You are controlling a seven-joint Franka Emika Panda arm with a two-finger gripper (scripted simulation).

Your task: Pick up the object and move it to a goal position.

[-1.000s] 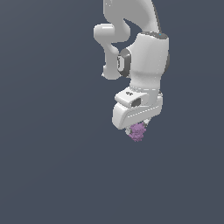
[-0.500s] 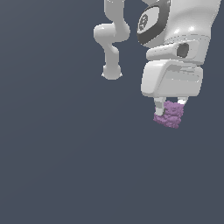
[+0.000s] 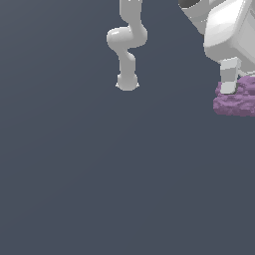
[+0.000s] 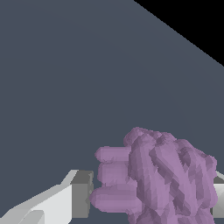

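Note:
The object is a lumpy purple clump [image 3: 235, 101] at the exterior view's right edge, partly cut off by the frame. My white gripper [image 3: 244, 88] is shut on it, with one finger [image 3: 228, 76] showing against its side. The gripper holds it well above the grey floor. In the wrist view the clump [image 4: 159, 177] fills the space between my two fingers [image 4: 81, 194], and the gripper [image 4: 151, 197] is closed on it from both sides.
The arm's white links and base [image 3: 127, 82] stand on the flat grey floor [image 3: 99, 174] in the exterior view. A black area [image 4: 197, 22] lies beyond the floor's edge in the wrist view.
My gripper has moved with the clump toward the exterior view's right and nearer the camera, so both look larger and are now partly out of frame. The grip has not changed.

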